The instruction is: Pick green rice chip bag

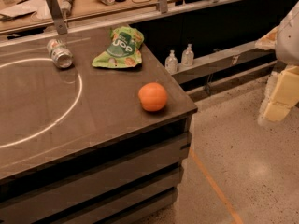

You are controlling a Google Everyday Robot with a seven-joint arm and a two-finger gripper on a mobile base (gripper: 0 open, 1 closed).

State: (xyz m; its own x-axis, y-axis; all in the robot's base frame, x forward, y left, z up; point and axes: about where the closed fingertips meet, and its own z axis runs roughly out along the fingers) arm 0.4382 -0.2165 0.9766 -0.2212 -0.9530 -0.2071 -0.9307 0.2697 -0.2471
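Note:
The green rice chip bag (pixel 119 49) lies flat and crinkled near the far right edge of the dark table (pixel 93 125), with white lettering facing up. My gripper (pixel 276 101) shows at the right edge of the view. It hangs over the floor, well to the right of the table and far from the bag, and holds nothing that I can see.
An orange (pixel 153 97) sits near the table's right front corner. A silver can (pixel 60 53) lies on its side to the left of the bag. Two small clear bottles (pixel 179 59) stand on a low ledge behind the table. An orange line (pixel 215 185) runs across the speckled floor.

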